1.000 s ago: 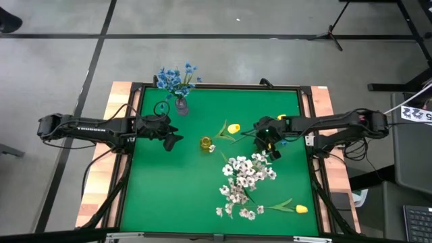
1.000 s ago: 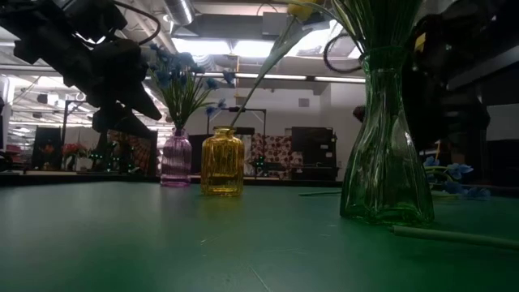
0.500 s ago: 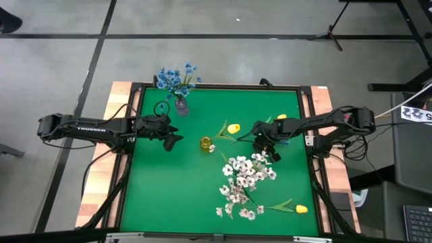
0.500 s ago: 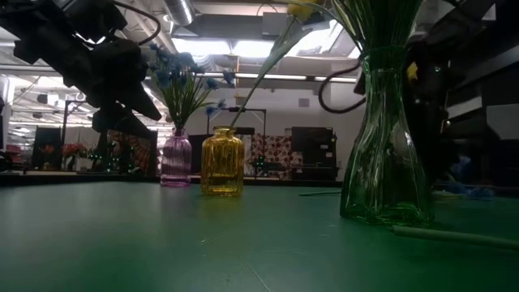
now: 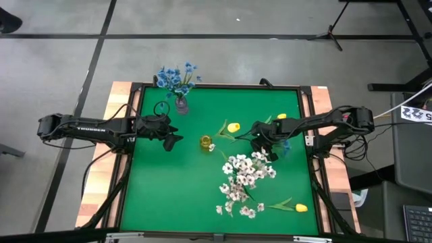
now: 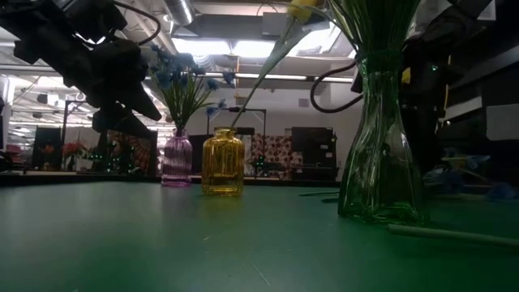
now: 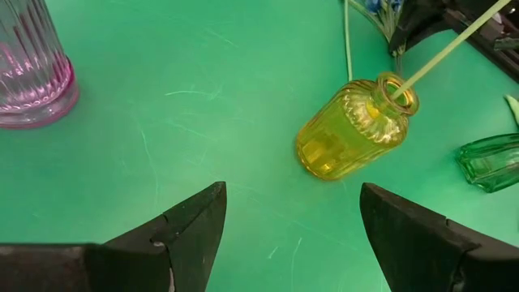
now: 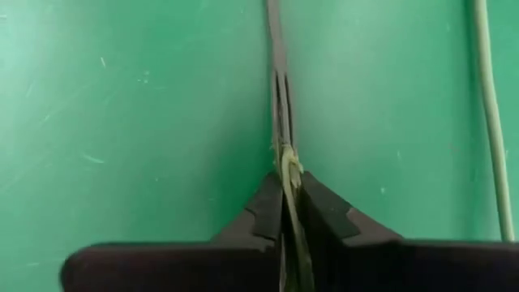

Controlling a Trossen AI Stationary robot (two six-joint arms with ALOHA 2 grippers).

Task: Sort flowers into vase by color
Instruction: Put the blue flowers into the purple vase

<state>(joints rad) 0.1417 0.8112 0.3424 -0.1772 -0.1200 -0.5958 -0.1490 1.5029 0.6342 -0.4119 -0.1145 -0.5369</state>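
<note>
My right gripper [image 5: 260, 140] is down on the green mat [image 5: 162, 189], shut on a thin green stem [image 8: 276, 73]. A blue flower sprig [image 5: 283, 143] lies right beside it. A pink vase [image 5: 181, 104] at the far left holds blue flowers [image 5: 177, 77]. A yellow vase [image 7: 350, 130] at the middle holds one yellow flower [image 5: 233, 127]. A green vase [image 6: 383, 162] holds white flowers [image 5: 244, 177]. Two more yellow flowers lie on the mat, one [image 5: 300, 208] near right and one [image 5: 281, 117] far right. My left gripper [image 7: 292, 191] hovers open, left of the yellow vase. My right gripper pinches the thin green stem [image 8: 284, 156] between its two fingers. The stem runs straight ahead from the fingertips, along the fingers, and lies on the mat. Which flower the stem belongs to does not show at the place of contact.
A second pale stem [image 8: 489, 105] lies on the mat beside the held one. The white flowers spread wide over the near middle of the mat. A raised frame [image 5: 216, 86] runs around the mat.
My right gripper has come down onto the mat, shifting slightly toward the table's left, and has shut on the stem.
</note>
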